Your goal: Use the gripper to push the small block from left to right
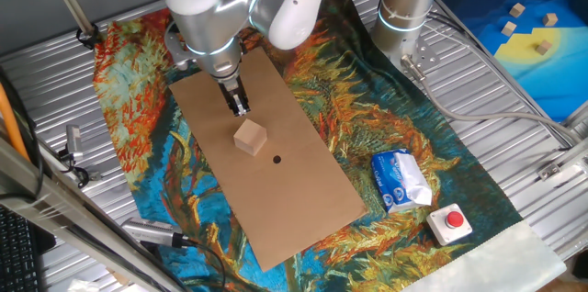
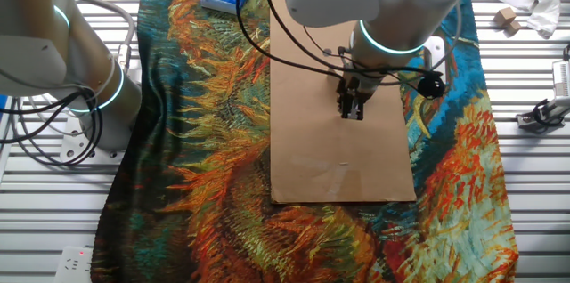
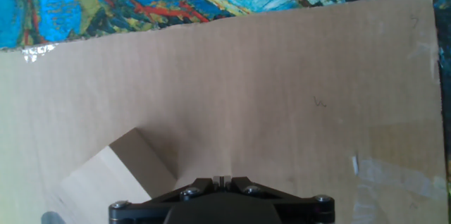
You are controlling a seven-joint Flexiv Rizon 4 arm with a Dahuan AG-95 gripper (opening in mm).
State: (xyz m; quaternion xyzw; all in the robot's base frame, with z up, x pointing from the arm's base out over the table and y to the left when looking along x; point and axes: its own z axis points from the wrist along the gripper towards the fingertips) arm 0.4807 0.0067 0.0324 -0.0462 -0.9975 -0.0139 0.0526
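Note:
The small block [image 1: 250,136] is a light-tan wooden cube on the brown cardboard sheet [image 1: 303,191]. My gripper [image 1: 239,106] has its narrow black fingers pressed together, empty, tip just behind the block on its upper-left side, very close to it. In the hand view the block [image 3: 116,175] lies at the lower left, beside the shut gripper [image 3: 222,180]. In the other fixed view the gripper [image 2: 353,112] hangs over the cardboard [image 2: 338,167] and the arm hides the block.
A small black dot [image 1: 277,158] marks the cardboard just right of the block. A white-and-blue carton [image 1: 401,180] and a red button [image 1: 452,222] lie to the right on the patterned cloth [image 1: 138,90]. A second arm column [image 1: 404,7] stands behind.

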